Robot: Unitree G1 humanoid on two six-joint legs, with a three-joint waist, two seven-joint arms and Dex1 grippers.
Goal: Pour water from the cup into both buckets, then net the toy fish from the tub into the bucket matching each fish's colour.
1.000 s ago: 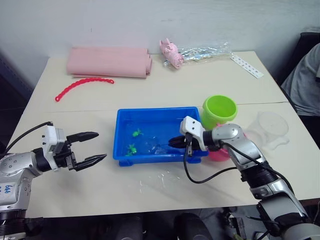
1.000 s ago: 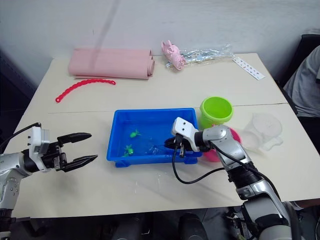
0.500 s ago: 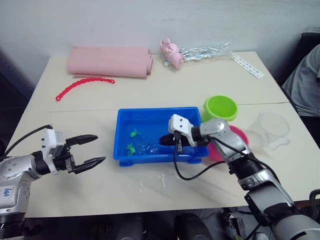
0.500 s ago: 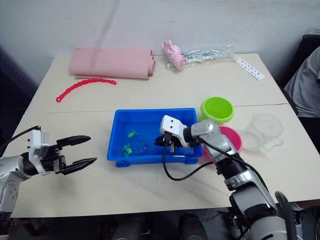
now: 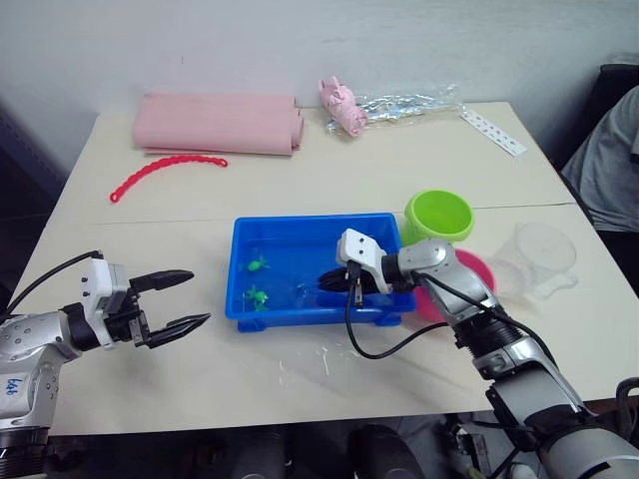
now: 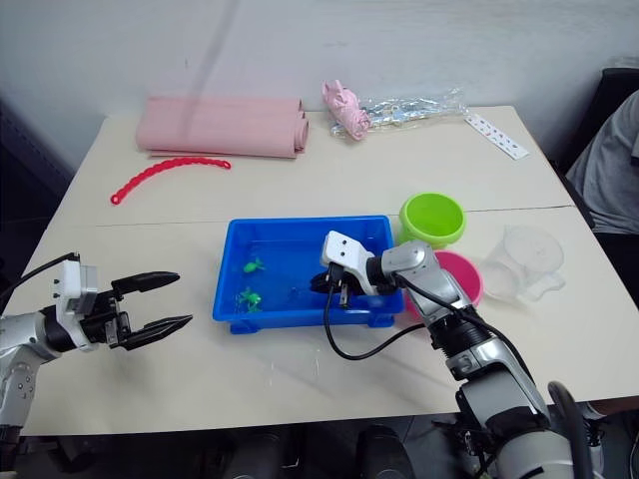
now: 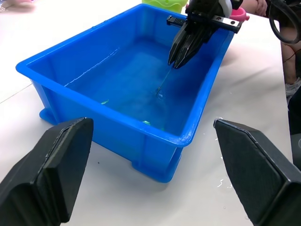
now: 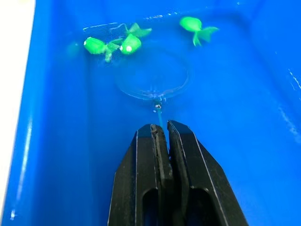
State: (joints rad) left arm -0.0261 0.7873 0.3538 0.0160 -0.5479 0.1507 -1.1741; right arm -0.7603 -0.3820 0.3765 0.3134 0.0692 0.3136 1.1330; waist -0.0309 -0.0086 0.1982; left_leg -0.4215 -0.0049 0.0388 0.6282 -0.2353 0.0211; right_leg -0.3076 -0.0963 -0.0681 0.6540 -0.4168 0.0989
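Note:
The blue tub (image 5: pixel 310 221) holds water and three green toy fish (image 8: pixel 96 45) at its left end. My right gripper (image 5: pixel 329 282) reaches into the tub and is shut on the thin handle of the net (image 8: pixel 153 79). The net's hoop lies under water just short of the fish, with none inside it. The lime green bucket (image 5: pixel 439 218) stands at the tub's far right corner. The pink bucket (image 5: pixel 477 271) is beside it, partly behind my right arm. The clear cup (image 5: pixel 539 254) lies further right. My left gripper (image 5: pixel 198 295) hangs open left of the tub, holding nothing.
A rolled pink cloth (image 5: pixel 220 123), a red bead chain (image 5: pixel 165 168), a pink toy with a clear bag (image 5: pixel 344 105) and a white strip (image 5: pixel 492 131) lie at the table's far side. A person (image 5: pixel 611 170) sits at the right edge. Water drops (image 5: pixel 321 357) spot the table before the tub.
My right gripper has carried the net leftward through the tub toward the green fish, then nearly stopped. The fish have drifted slightly left. My left gripper has sunk a little.

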